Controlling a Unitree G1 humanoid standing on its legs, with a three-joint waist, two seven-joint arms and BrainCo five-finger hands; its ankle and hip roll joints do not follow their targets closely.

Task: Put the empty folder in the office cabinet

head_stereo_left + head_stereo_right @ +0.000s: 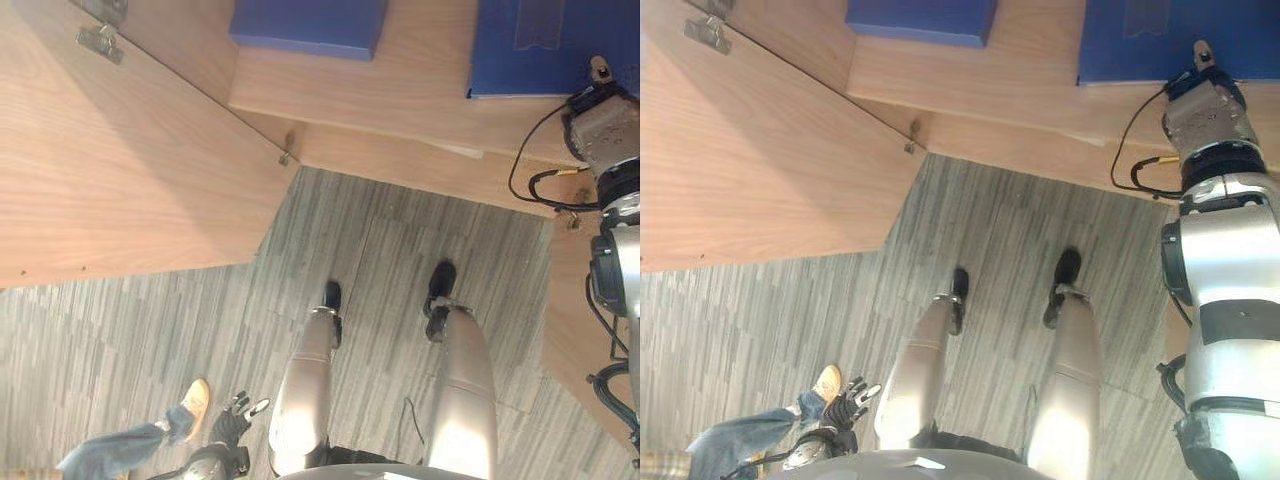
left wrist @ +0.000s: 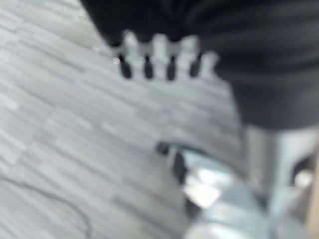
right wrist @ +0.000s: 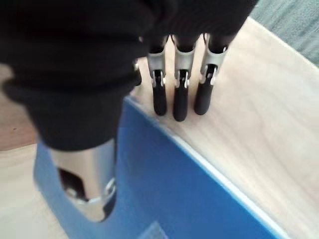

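The blue folder is seen lying flat on the wooden cabinet shelf, with the right hand at its edge; the fingers are held straight just past that edge, the thumb over the blue cover, seemingly not clamped. A second blue folder lies well apart on the shelf. The open cabinet door stands to the left. The left hand hangs relaxed above the carpet, near a person's shoe.

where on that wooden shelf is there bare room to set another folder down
Bare wood lies between the smaller blue folder and the large blue folder, and along the wooden shelf's front edge. It is crowded by the large folder, where the right hand rests. The left hand hangs low.
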